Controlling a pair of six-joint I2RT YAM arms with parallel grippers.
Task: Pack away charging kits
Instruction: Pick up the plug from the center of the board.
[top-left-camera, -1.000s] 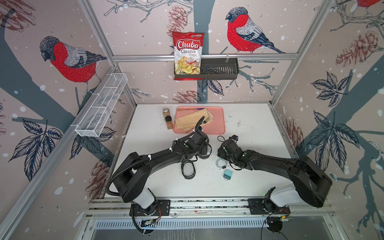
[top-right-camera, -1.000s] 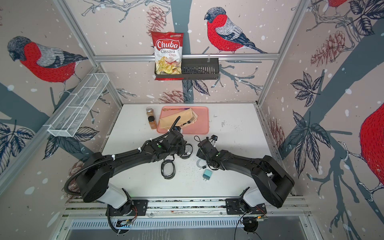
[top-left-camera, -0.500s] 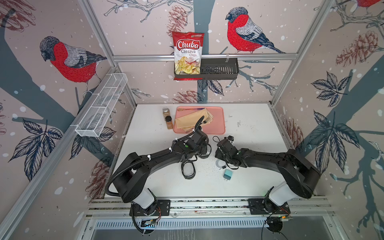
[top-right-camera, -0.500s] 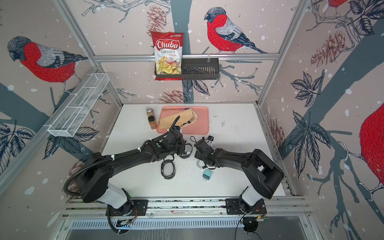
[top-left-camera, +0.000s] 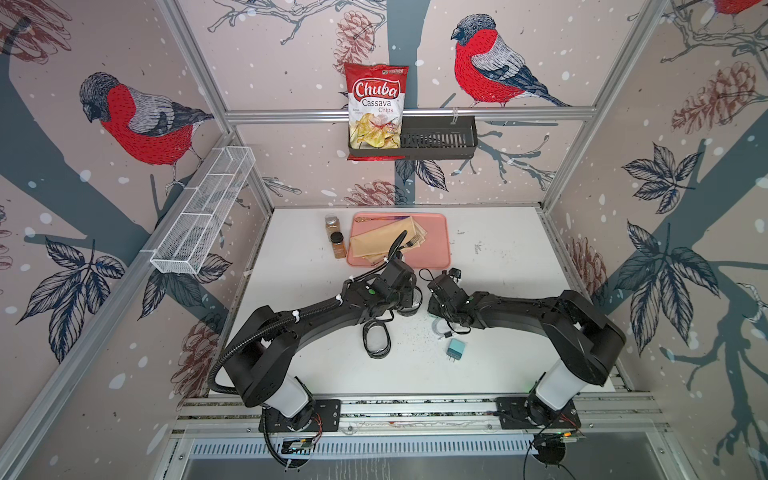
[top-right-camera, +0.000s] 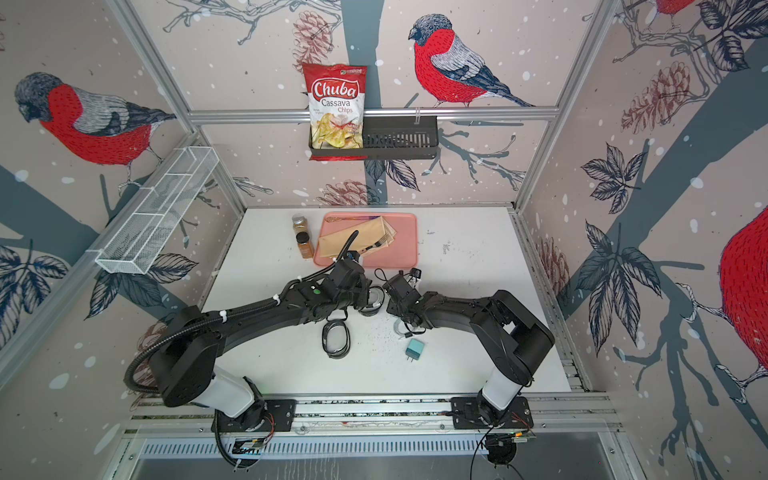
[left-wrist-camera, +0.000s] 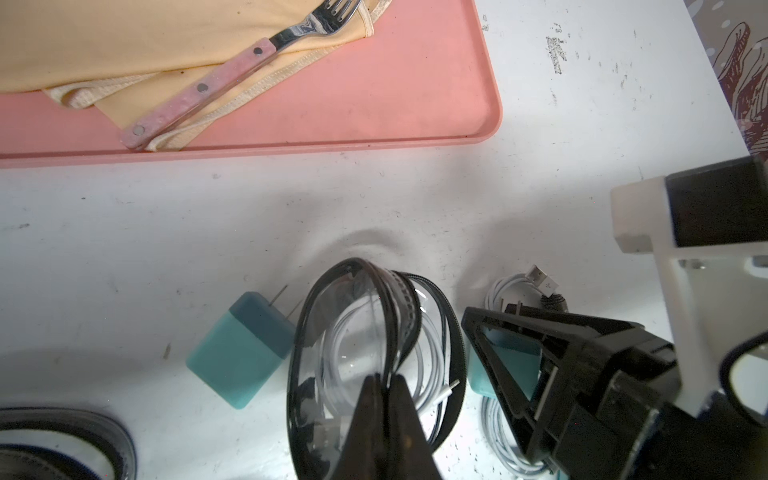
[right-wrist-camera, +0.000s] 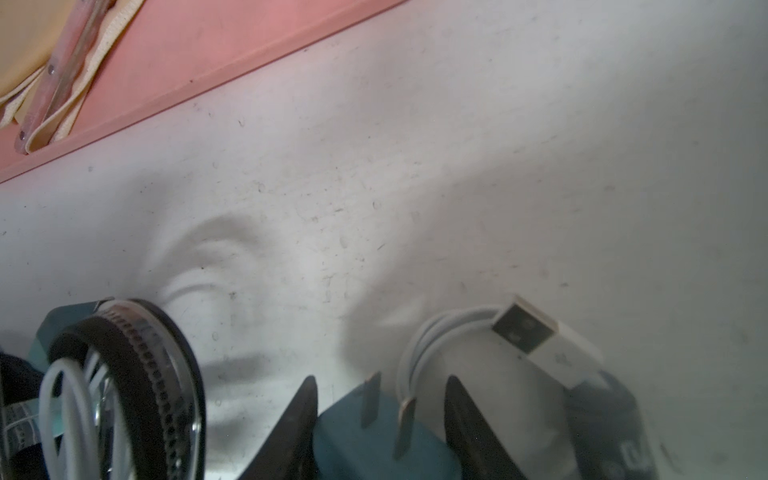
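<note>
My left gripper (left-wrist-camera: 384, 380) is shut on the rim of a black oval clear-lidded case (left-wrist-camera: 374, 332), holding it open on edge with a coiled white cable (left-wrist-camera: 419, 374) inside. A teal plug adapter (left-wrist-camera: 241, 349) lies right beside that case. My right gripper (right-wrist-camera: 380, 380) is shut on another teal adapter (right-wrist-camera: 374, 444), prongs pointing away, next to a coiled white cable (right-wrist-camera: 419, 349). In both top views the two grippers (top-left-camera: 409, 297) (top-left-camera: 434, 305) meet at mid-table. A third adapter (top-left-camera: 456, 348) and a flat case (top-left-camera: 376, 338) lie nearer the front.
A pink tray (top-left-camera: 436, 249) with a yellow cloth (top-left-camera: 386, 241) and a fork (left-wrist-camera: 232, 70) sits just behind the grippers. Two brown spice jars (top-left-camera: 336, 239) stand left of it. A chips bag (top-left-camera: 376, 108) hangs in a black wall basket, and a white wire basket (top-left-camera: 203, 212) is on the left wall.
My right gripper has narrowed its jaws onto the teal adapter and its arm has shifted slightly. The left gripper still holds the case in the same place.
</note>
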